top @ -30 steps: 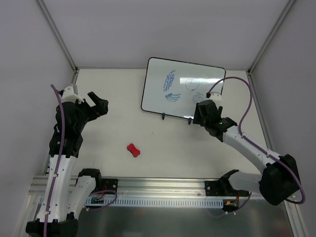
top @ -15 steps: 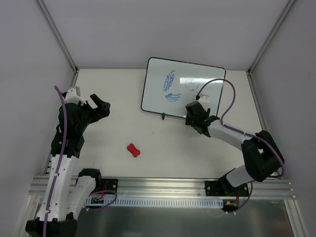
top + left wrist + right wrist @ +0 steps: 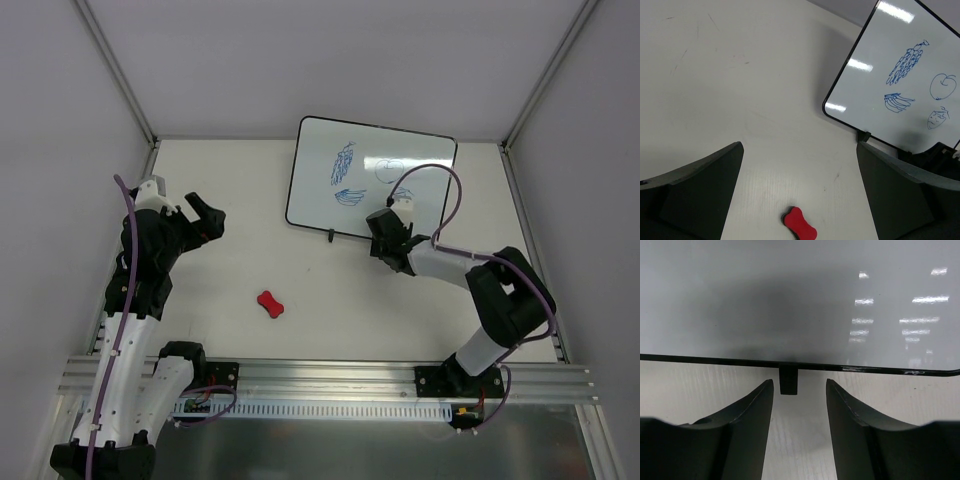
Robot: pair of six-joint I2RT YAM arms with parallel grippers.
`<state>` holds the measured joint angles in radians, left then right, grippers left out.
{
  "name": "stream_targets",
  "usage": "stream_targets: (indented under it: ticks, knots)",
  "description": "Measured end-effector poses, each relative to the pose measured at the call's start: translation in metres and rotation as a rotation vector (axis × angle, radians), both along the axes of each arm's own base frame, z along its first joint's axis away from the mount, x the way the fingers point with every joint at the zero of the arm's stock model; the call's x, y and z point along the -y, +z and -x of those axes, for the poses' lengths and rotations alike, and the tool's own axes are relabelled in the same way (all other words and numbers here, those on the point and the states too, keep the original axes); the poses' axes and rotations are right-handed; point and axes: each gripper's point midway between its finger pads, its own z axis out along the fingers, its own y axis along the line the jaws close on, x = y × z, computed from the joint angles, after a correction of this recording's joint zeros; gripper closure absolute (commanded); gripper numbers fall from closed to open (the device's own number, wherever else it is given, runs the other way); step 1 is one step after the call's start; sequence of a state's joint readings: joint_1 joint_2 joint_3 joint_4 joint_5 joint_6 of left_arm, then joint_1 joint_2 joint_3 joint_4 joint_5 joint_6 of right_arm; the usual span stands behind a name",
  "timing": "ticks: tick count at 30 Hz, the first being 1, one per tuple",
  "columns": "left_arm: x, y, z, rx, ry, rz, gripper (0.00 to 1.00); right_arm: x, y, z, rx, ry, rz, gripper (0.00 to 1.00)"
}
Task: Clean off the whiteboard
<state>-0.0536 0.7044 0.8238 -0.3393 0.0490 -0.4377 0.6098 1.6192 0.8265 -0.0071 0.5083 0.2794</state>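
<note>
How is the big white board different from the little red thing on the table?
The whiteboard is big, white and rectangular with a black frame; the red eraser is small and bone-shaped. The whiteboard has blue doodles, the eraser is plain. The whiteboard is propped on black feet, the eraser lies flat. Both sit on the table.

White-black arms (image 3: 118, 360), purple cables (image 3: 457, 197), seemingly matte black fingers (image 3: 740, 440).

so the table (image 3: 240, 200) is plain off-white with a few faint scuffs; a red eraser (image 3: 799, 225) lies flat on it, between the left fingers (image 3: 695, 190); the whiteboard (image 3: 790, 290) stands on it, one black foot (image 3: 789, 379) just past the gap between the right fingers (image 3: 740, 430)
</note>
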Motion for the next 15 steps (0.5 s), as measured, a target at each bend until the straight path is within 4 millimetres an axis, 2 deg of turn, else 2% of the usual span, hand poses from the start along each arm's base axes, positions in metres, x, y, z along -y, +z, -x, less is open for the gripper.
stream_targets:
  ticks: [8,13,15]
  knots:
    - [0.0000,-0.0017,0.0004,-0.005,0.000,0.000,0.01,-0.0067,-0.0030,-0.0098,0.016,0.002,-0.008,0.57]
    - [0.0017,-0.0016,0.0010,-0.005,-0.006,0.000,0.01,-0.0084,-0.0071,-0.0110,0.010,0.004,-0.006,0.71]
    - [0.0029,-0.0015,0.0019,-0.005,-0.011,0.000,0.01,-0.0087,-0.0084,-0.0111,0.008,0.004,-0.004,0.81]
